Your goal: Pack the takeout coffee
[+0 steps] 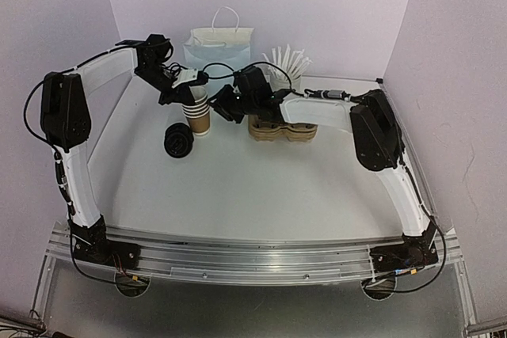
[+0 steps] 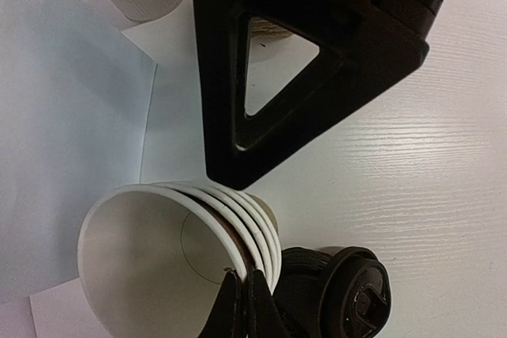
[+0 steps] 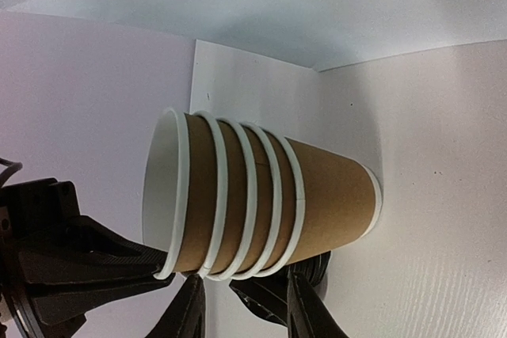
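Observation:
A stack of several nested brown paper cups (image 1: 199, 113) with white rims stands upright at the back middle of the table. My left gripper (image 1: 184, 93) is shut on the rim of the top cup (image 2: 150, 267); one finger is inside the cup and one outside (image 2: 242, 294). My right gripper (image 1: 223, 105) is open. Its fingers (image 3: 188, 310) are both on the right side of the stack (image 3: 261, 199), close to it, and I cannot tell if they touch. A pile of black lids (image 1: 177, 142) lies just left of the stack. The tan pulp carrier (image 1: 282, 129) sits under the right arm.
A white handled paper bag (image 1: 219, 43) stands at the back wall behind the cups. A white cup of white sticks (image 1: 290, 62) stands to its right. Walls close in the table's left, back and right sides.

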